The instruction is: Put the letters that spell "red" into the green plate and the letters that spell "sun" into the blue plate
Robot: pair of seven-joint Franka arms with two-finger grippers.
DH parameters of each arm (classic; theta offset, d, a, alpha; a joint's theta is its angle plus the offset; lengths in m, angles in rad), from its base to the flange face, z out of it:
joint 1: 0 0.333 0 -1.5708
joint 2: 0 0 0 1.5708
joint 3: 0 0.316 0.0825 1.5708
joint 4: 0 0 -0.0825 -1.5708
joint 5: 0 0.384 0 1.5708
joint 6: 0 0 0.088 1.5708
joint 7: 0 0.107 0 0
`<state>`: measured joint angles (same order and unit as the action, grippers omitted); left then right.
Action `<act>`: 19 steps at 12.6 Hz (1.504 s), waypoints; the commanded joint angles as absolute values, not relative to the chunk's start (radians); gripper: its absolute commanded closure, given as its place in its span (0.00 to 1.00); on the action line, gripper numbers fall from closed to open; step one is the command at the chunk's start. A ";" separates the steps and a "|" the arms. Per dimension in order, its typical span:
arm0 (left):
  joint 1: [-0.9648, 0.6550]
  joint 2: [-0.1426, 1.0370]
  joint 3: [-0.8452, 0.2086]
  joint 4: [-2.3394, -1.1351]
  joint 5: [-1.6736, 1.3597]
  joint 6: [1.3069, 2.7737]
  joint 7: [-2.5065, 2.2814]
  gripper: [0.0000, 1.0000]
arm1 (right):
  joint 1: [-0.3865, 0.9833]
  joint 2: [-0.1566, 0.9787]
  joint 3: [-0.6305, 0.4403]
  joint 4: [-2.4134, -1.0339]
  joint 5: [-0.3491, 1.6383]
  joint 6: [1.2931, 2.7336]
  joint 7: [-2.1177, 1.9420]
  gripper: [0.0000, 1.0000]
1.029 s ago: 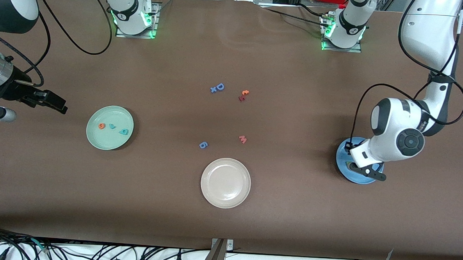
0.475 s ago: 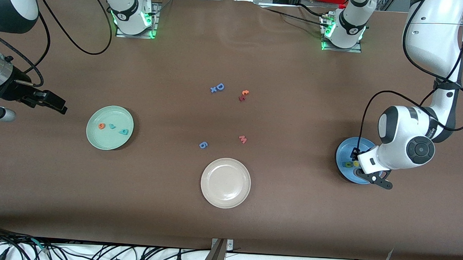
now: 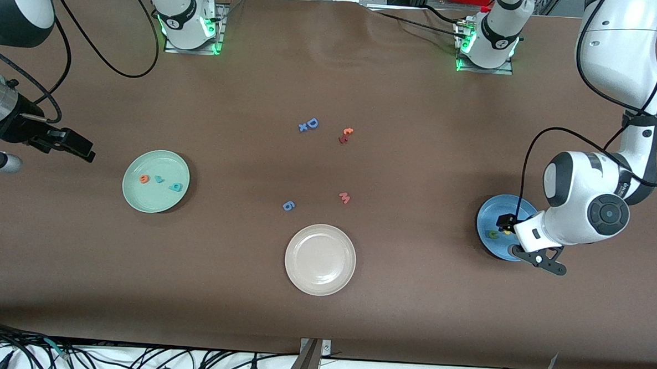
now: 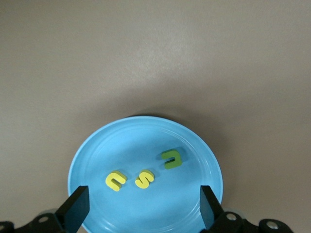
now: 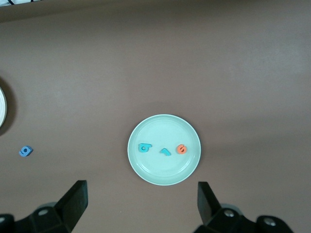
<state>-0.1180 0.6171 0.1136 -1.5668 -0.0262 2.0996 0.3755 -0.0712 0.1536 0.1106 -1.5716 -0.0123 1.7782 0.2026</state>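
Note:
The blue plate (image 3: 491, 212) lies toward the left arm's end of the table. In it lie a yellow n (image 4: 115, 180), a yellow s (image 4: 144, 179) and a green u (image 4: 172, 158). My left gripper (image 4: 142, 216) hangs open over that plate's edge (image 4: 146, 133), holding nothing. The green plate (image 3: 157, 163) sits toward the right arm's end and holds an orange e (image 3: 143, 179), a teal r (image 3: 159, 179) and a teal d (image 3: 176, 187). My right gripper (image 5: 141, 208) waits open in the air off to the side of the green plate (image 5: 164, 128).
A cream-white plate (image 3: 319, 284) lies near the front camera at mid-table. Loose letters are scattered farther back: a blue 6 (image 3: 288, 205), a pinkish m (image 3: 344, 197), a blue D (image 3: 312, 123) with a small x, an orange c (image 3: 348, 131) and a red letter (image 3: 342, 139).
The left gripper opened, leaving a yellow letter in the blue plate, and drew away toward the left arm's end of the table. The right arm stayed still.

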 commanded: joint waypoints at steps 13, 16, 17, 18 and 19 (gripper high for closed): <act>-0.181 0.344 0.109 -1.601 -0.005 1.868 0.077 0.00 | -0.083 0.141 0.121 -1.575 -0.018 1.779 0.202 0.00; -0.163 0.209 0.107 -1.683 -0.005 1.864 0.074 0.00 | -0.083 0.141 0.121 -1.575 -0.017 1.779 0.202 0.00; -0.144 0.168 0.107 -1.695 -0.002 1.861 0.075 0.00 | -0.083 0.141 0.121 -1.575 -0.017 1.779 0.202 0.00; -0.121 0.138 0.106 -1.695 0.006 1.841 0.077 0.00 | -0.083 0.141 0.123 -1.575 -0.015 1.779 0.202 0.00; -0.098 0.112 0.106 -1.697 0.006 1.832 0.086 0.00 | -0.083 0.141 0.123 -1.575 -0.015 1.781 0.202 0.00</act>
<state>-0.1364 0.1942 0.1134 -1.6419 -0.0231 1.8428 0.0868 -0.0716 0.1533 0.1107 -1.5707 -0.0123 1.7786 0.2026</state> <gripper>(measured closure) 0.000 0.000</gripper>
